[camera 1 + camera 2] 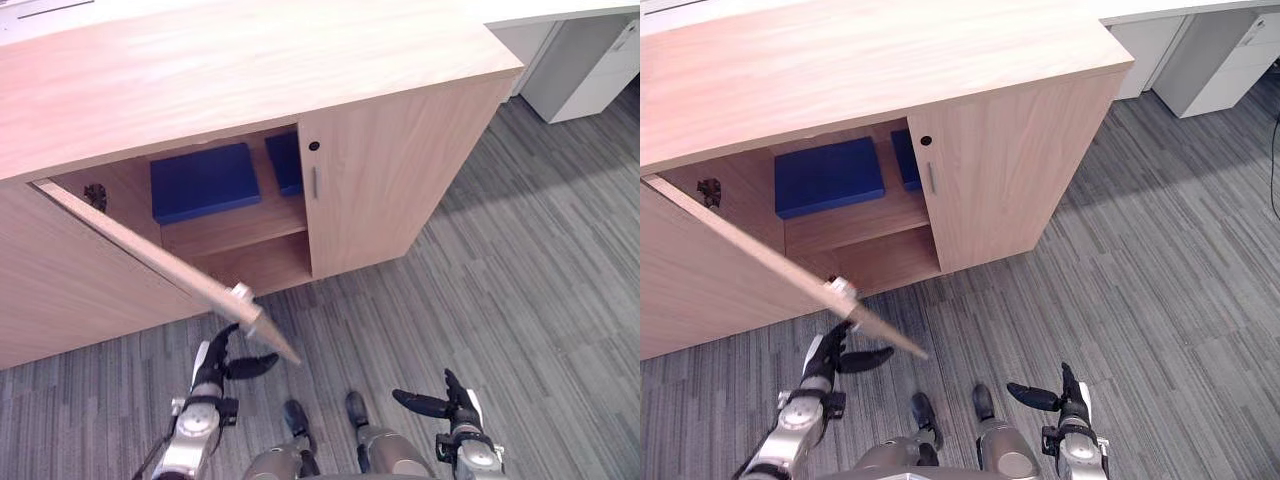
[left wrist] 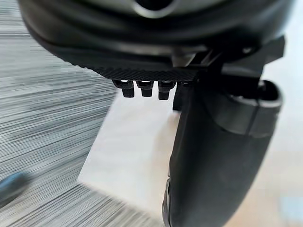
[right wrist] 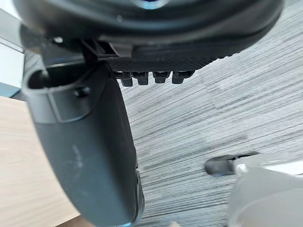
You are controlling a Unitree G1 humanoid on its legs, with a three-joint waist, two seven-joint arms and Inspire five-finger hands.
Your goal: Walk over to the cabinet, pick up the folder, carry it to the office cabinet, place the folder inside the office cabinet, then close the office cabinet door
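At 7 o'clock of the light wooden office cabinet (image 1: 400, 180), with the flat blue folder (image 1: 203, 180) already on its shelf (image 1: 272, 216), the left hand (image 1: 213, 368), fingers straight, should press the swung-out wooden door (image 1: 130, 240) steadily toward 12 o'clock near its free edge, while the right hand (image 1: 452, 403) hangs idle, fingers relaxed.

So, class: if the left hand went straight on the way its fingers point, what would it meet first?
The left hand points at the open cabinet door, near its free end; probably that first, though depth is unclear.
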